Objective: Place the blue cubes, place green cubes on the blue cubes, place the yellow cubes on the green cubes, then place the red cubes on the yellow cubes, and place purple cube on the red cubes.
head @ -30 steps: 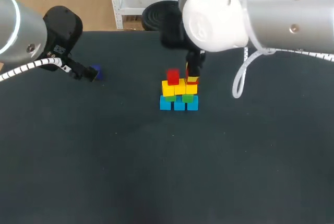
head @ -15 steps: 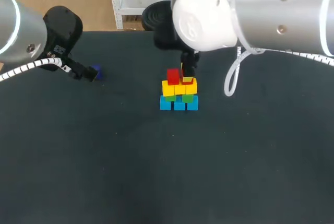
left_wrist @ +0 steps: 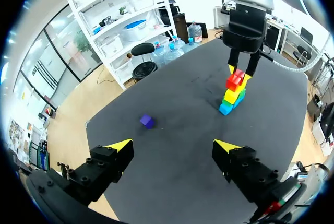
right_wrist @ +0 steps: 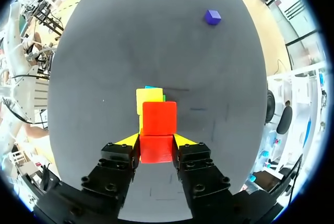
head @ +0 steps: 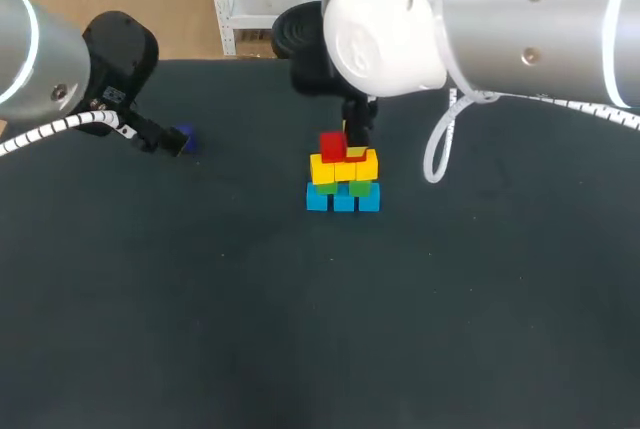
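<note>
As seen from overhead, found a stepped stack (head: 343, 174) of cubes near the middle of the dark table (head: 250, 329), with the right arm (head: 520, 19) reaching in above it. Recorded layers from the bottom up: three blue cubes (head: 343, 200) in a row on the tabletop, green cubes (head: 360, 187) on those, yellow cubes (head: 340, 167) on the green. Noted first red cube (head: 331, 145) seated on the yellow layer, at the end nearer the left arm (head: 30, 59).

Confirmed right gripper (right_wrist: 156, 140) closed on second red cube (right_wrist: 156, 150): both fingers pressed flat against opposite faces, jaws no wider than the cube itself. Located that cube directly beside the first red one, touching it and level with it, over the yellow layer (contact underneath hidden, not verifiable). Cross-checked from the left wrist camera: two reds side by side atop the stack, black fingers down around them.

Found left gripper (left_wrist: 172, 145) wide open, nothing between its fingers, held over the tabletop toward the table's left side. Located purple cube (left_wrist: 147, 121) lying alone on the table ahead of that gripper, clear of both fingers and well apart from the stack.
</note>
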Action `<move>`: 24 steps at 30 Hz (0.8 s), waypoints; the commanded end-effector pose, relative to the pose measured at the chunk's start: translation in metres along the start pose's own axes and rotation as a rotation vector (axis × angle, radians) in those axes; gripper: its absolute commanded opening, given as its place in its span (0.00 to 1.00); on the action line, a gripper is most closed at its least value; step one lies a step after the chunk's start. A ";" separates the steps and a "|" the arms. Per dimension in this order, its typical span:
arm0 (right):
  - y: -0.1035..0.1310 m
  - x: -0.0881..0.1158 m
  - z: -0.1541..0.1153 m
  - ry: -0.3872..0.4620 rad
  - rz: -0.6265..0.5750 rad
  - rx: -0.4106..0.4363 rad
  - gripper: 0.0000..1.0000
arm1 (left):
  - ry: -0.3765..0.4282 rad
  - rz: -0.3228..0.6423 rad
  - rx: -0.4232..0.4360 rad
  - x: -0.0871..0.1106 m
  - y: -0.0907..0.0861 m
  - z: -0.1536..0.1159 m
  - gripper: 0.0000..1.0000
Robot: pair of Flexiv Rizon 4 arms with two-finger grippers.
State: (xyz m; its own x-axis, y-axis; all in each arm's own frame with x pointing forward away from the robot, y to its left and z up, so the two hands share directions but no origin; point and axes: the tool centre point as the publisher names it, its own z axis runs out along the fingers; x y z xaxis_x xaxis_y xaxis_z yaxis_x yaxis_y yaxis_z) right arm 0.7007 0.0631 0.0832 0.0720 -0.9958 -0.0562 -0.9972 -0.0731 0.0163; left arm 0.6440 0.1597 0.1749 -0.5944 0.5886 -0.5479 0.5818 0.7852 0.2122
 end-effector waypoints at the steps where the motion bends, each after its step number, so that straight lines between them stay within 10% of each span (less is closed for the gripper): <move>1: 0.000 0.000 0.000 -0.002 0.001 -0.001 0.00 | -0.002 0.001 0.005 0.000 0.001 0.000 1.00; 12: 0.002 0.001 0.002 -0.001 -0.004 -0.012 0.17 | -0.002 0.001 0.005 0.000 0.001 0.000 1.00; 17: 0.003 0.001 0.003 0.003 -0.007 -0.017 0.60 | -0.002 0.001 0.005 0.000 0.001 0.000 1.00; 18: 0.003 0.001 0.003 0.003 -0.008 -0.018 1.00 | -0.002 0.001 0.005 0.000 0.001 0.000 1.00; 24: 0.002 0.003 -0.001 -0.017 0.014 -0.011 1.00 | -0.002 0.001 0.005 0.000 0.001 0.000 1.00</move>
State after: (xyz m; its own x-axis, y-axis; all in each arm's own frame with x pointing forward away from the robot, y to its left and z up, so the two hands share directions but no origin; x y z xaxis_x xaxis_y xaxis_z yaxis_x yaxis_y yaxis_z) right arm 0.6999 0.0634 0.0822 0.0583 -0.9961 -0.0659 -0.9977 -0.0604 0.0302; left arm 0.6440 0.1597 0.1749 -0.5944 0.5886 -0.5480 0.5818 0.7852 0.2122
